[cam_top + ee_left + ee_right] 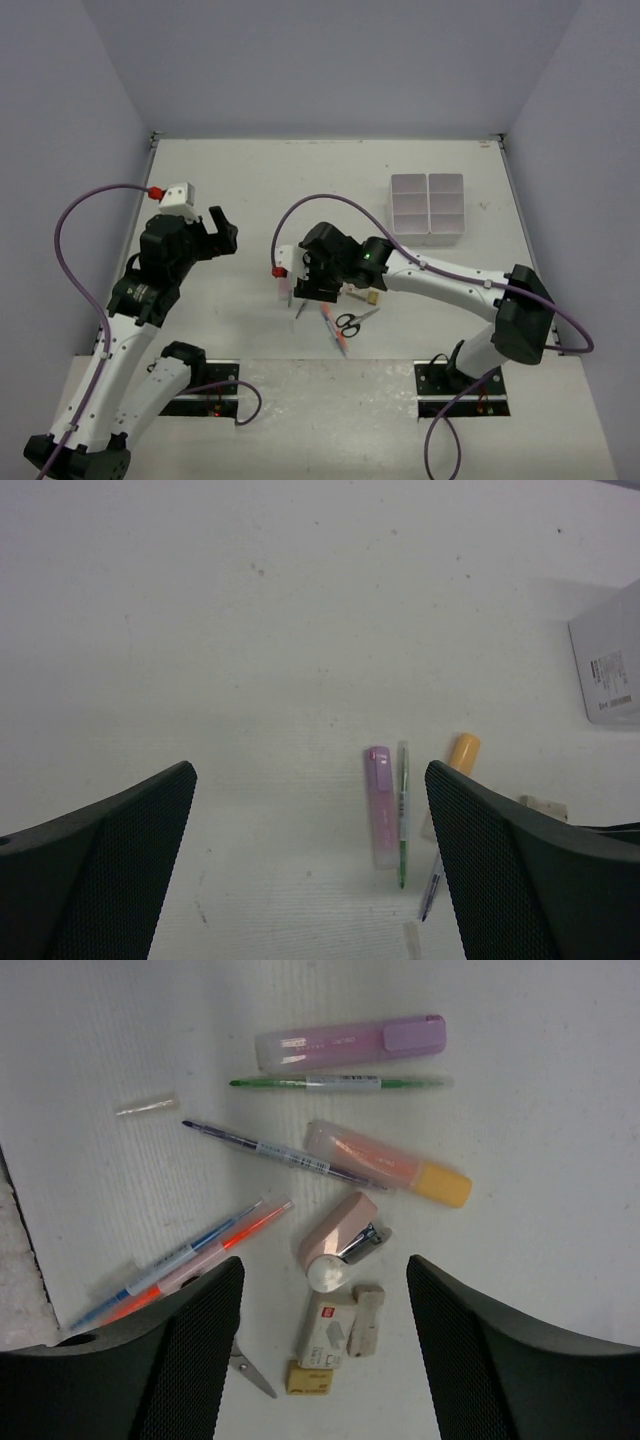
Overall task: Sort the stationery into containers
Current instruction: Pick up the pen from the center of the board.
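Note:
The stationery lies in a loose pile at the table's middle front. The right wrist view shows a lilac highlighter, a green pen, a dark pen, an orange-peach highlighter, a pink stapler, white erasers, a tan eraser and blue and red pens. My right gripper hangs open above the stapler and erasers and holds nothing. The black-handled scissors lie beside it. My left gripper is open and empty, off to the left. The white six-compartment box stands far right.
The left wrist view shows the lilac highlighter, the green pen and the orange-peach highlighter between my open fingers, from afar. A small clear cap lies apart. A grey-white labelled block sits at that view's right edge.

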### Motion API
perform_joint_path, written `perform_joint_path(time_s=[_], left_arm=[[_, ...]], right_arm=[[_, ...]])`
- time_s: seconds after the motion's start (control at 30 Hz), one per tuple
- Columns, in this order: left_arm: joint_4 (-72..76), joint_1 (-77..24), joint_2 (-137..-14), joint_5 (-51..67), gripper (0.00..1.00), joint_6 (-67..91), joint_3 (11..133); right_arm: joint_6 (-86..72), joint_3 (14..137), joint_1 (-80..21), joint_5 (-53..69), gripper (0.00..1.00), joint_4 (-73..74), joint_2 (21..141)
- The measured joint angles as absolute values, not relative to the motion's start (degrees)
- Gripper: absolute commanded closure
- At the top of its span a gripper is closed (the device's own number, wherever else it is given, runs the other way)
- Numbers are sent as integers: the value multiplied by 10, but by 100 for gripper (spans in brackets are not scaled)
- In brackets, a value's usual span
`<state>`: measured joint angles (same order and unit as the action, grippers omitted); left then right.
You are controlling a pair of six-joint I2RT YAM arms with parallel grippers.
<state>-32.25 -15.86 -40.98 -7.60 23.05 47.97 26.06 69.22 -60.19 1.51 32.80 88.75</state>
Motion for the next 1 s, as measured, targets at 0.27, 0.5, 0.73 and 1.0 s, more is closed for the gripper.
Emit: perform_joint_path(time_s=[0.27,0.5,0.73,1.0], left_arm=[[-322,-162,-423,-72,0,230,479],[-322,-163,-430,-71,0,230,477],[-322,-170,-428,-69,0,230,476],[-322,-178,-424,-69,0,230,472]], right_arm=[[433,694,-562,126,41,332,902],[545,726,-561,176,45,388,985],[609,755,-562,197,48,429,1026],[631,803,-566,222,55,457,1091]])
